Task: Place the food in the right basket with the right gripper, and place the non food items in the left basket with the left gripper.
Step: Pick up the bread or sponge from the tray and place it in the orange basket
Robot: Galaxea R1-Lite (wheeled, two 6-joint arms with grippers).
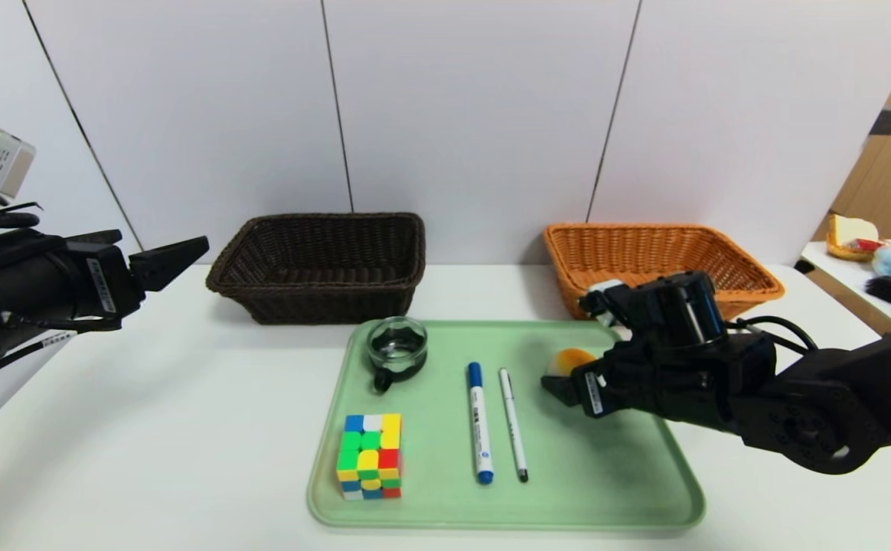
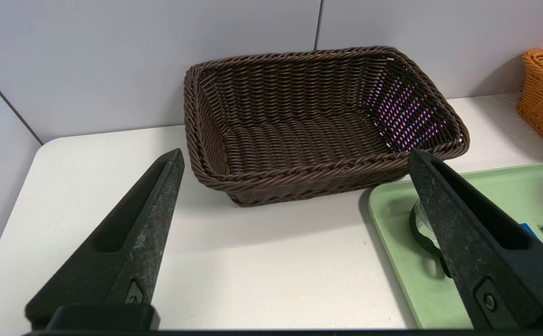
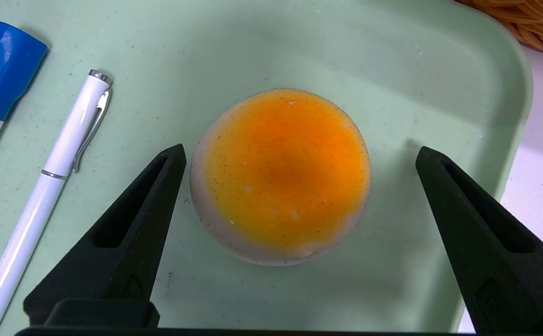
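Right gripper (image 3: pixel 299 154) spread around the bun (image 3: pixel 281 177) (left gripper (image 2: pixel 295 158) likewise spread, parked).

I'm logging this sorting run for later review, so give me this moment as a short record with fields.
right gripper: open, over the bun, not gripping it
left gripper: open, parked at table's left, near the dark brown basket
dark brown basket: nothing inside
orange basket: contents partly hidden by the arm
green tray: puzzle cube, glass cup, blue-capped marker, white pen, bun
sorted so far: nothing visible in either basket
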